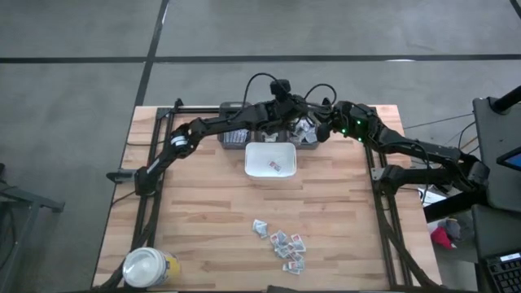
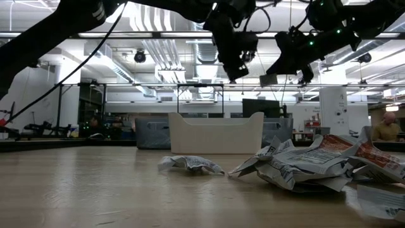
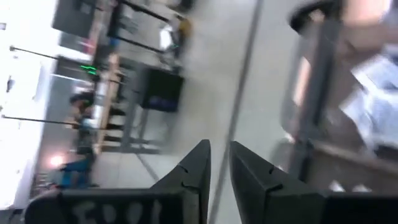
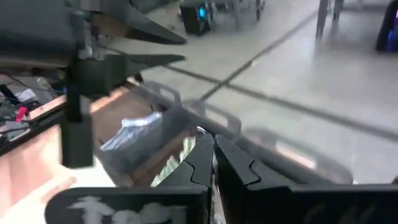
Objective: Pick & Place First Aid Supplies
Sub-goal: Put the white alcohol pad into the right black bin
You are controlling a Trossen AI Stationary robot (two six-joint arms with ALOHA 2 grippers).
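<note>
Left claw (image 1: pixel 286 114) above tray (image 1: pixel 252 167); packets (image 1: pixel 285 242) strewn every way.

The tabletop (image 1: pixel 203 220) is pale wood planks, filling the middle of the high view; a white tray (image 1: pixel 270 159) sits at upper centre, touching a grey bin (image 1: pixel 236 137) at the top edge; a loose cluster of packets (image 1: pixel 283 242) lies lower centre-right; a jar (image 1: pixel 148 267) stands at lower left.
</note>
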